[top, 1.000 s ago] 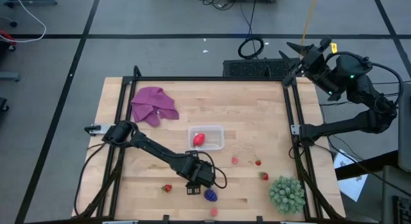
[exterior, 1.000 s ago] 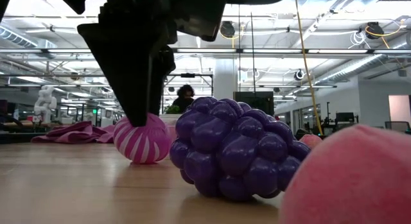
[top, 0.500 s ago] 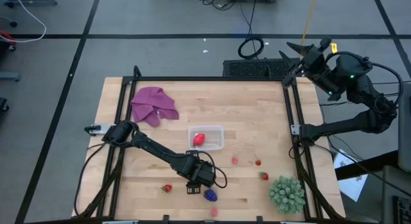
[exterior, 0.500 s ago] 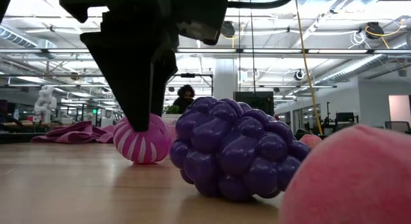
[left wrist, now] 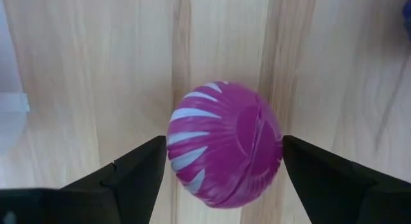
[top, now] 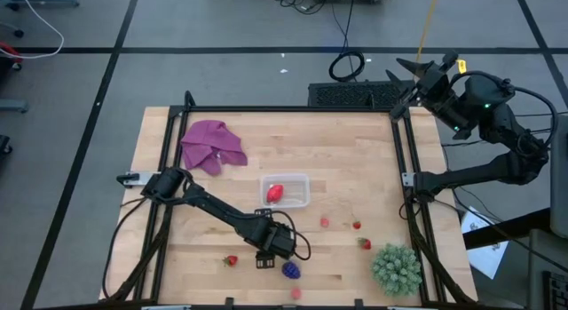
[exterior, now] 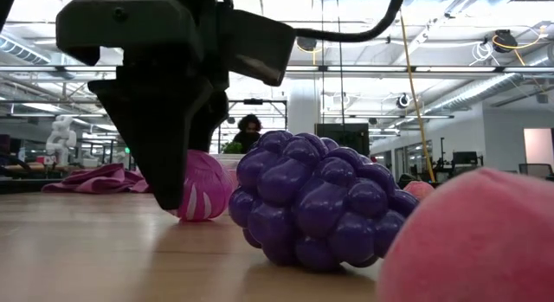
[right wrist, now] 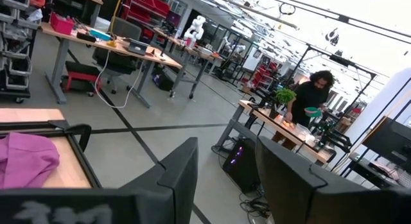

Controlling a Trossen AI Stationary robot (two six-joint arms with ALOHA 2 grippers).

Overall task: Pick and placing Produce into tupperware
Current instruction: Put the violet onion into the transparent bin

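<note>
Reaching low across the near middle of the wooden table (top: 355,168), your left gripper (left wrist: 221,166) points down, jaws apart, with a magenta ball (left wrist: 225,144) between its dark wedge-shaped fingers (left wrist: 135,172); whether they touch it you cannot tell. The ball is glossy, round, with pale stripes. Just right of it in the low view sits a dark purple blackberry (exterior: 316,198), knobbly and shiny. A fuzzy pale pink fruit (exterior: 472,237) fills the near right corner of that view.

The tupperware (top: 286,191), a clear rounded rectangular tub at table centre, holds a red fruit (top: 275,193). Small strawberries (top: 231,260) lie scattered on the near boards.

Your right gripper (right wrist: 225,166) is raised off the table's far right corner, jaws slightly apart, empty. Far left lies a crumpled purple cloth (top: 211,145); near right, a spiky green plant (top: 396,267).
</note>
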